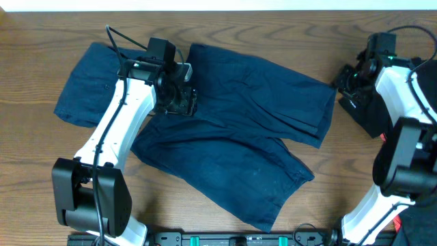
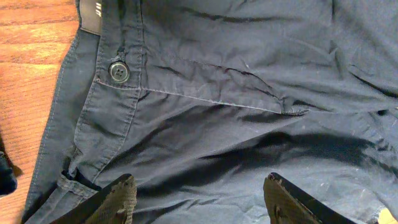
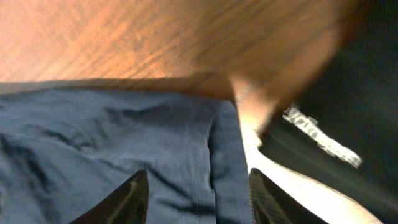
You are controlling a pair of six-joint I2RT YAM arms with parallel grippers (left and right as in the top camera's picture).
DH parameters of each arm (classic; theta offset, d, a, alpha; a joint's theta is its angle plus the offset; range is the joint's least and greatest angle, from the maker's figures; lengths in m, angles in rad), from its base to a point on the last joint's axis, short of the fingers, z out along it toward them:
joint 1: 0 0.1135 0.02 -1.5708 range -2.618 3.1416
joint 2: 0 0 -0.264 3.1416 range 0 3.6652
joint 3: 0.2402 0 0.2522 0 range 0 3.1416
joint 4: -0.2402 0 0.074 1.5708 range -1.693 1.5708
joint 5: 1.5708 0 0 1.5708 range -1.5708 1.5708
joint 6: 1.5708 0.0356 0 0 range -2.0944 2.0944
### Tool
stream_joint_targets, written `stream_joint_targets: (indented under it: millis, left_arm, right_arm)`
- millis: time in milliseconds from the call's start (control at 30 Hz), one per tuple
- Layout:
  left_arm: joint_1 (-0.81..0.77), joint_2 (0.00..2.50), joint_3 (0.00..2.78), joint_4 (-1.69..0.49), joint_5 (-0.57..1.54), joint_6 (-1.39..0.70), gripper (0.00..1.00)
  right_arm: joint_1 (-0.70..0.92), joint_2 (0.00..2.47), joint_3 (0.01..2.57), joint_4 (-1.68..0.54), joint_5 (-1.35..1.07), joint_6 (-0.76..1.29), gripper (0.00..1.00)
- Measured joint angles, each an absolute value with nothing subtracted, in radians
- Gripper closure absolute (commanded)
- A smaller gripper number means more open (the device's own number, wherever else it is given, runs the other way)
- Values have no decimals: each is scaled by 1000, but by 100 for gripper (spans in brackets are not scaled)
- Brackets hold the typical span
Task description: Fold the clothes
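L tool (image 2: 198, 202) spread over shorts (image 1: 239, 130) nr button (image 2: 118, 71); R tool (image 3: 196, 199) spread at fabric edge.

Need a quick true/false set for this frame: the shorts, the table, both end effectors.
1. The shorts lie on a wooden table. True.
2. The left end effector is shut on the shorts. False: its jaws stand apart over the fabric, gripping nothing.
3. A button shows in the left wrist view. True.
4. The right end effector is over the middle of the shorts. False: it is open at their right edge, by a leg hem.
5. The shorts are bright red. False: they are dark navy blue.
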State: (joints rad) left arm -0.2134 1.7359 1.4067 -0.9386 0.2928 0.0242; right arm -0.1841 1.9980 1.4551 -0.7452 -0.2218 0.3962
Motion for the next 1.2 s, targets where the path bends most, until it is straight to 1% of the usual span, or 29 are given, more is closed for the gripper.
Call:
stream_joint_targets:
  millis: [133, 200, 233, 300, 367, 533, 633, 800, 1033, 1067, 1100, 1133, 1200]
  left_arm:
    - [-213, 1739, 1407, -942, 293, 27, 32]
    - [-213, 1739, 1407, -942, 293, 27, 32]
    - [-213, 1739, 1407, -942, 293, 27, 32]
    - [-213, 1739, 1407, -944, 293, 27, 32]
    - [-213, 1743, 1407, -951, 293, 27, 32]
    - [-225, 1777, 1407, -979, 293, 27, 32]
    - [-244, 1802, 1407, -977, 293, 27, 32]
    - [-286, 1845, 1407, -956, 293, 27, 32]
    - [-304, 1889, 1401, -940, 293, 27, 32]
    - [-304, 1889, 1401, -938, 293, 27, 32]
    - [-304, 1889, 1401, -936, 293, 27, 32]
    - [-304, 1889, 1401, -934, 293, 27, 32]
    - [-304, 1889, 1401, -931, 293, 27, 32]
  right_arm:
    - [-187, 2066, 1454, -694, -314, 374, 48]
    - [-187, 2086, 1453, -683, -341, 372, 52]
    - [-187, 2094, 1453, -677, -350, 370, 58]
    - [-187, 2107, 1453, -667, -365, 360, 86]
    - [-187, 2118, 1453, -661, -374, 364, 99]
    - [-194, 2127, 1454, -591, -464, 370, 99]
    - [-218, 2127, 1462, -500, -556, 381, 99]
    - [-289, 2127, 1485, -305, -645, 467, 99]
    - [-304, 2127, 1491, -128, -579, 522, 99]
    - [-298, 2127, 1491, -109, -561, 525, 91]
    - [-290, 2127, 1491, -93, -543, 533, 72]
    - [-284, 2127, 1491, -79, -525, 536, 60]
    - [-274, 2127, 1491, -66, -514, 534, 51]
